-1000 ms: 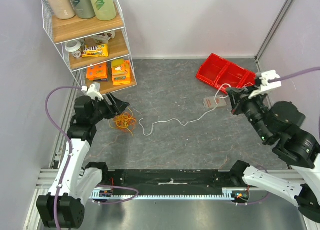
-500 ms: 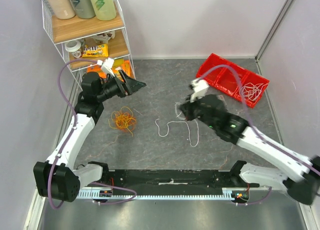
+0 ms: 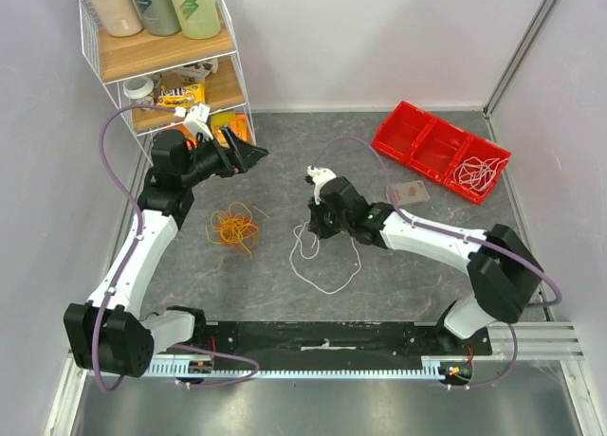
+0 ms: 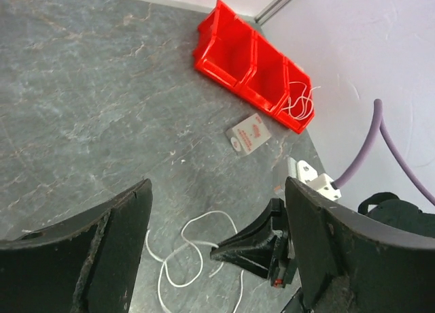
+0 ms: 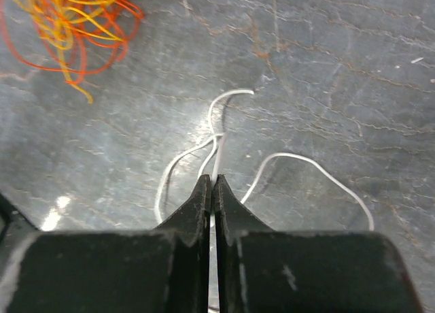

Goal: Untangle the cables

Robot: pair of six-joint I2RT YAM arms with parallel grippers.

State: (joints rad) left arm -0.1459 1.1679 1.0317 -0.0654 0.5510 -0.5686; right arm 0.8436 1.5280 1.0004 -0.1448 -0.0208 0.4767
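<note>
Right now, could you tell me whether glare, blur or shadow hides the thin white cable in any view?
Top external: even light, sharp; the thin white cable stands out on the dark grey stone-patterned tabletop. Right wrist: cable crisp, small glare patch on the tabletop lower left, the right gripper shut on the cable soft. Left wrist: the left gripper's black fingers dark and blurred, background sharp.

Robot lab: aluminium-framed test cell (image 3: 527, 44)

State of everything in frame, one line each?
Left claw: open, empty.
Right claw: shut on thin white cable.
Thin white cable: pinched, rest looped on table.
Orange-and-yellow wire tangle: bunched, untouched.
Red three-compartment plastic bin: upright, white wire coil in one end compartment.
</note>
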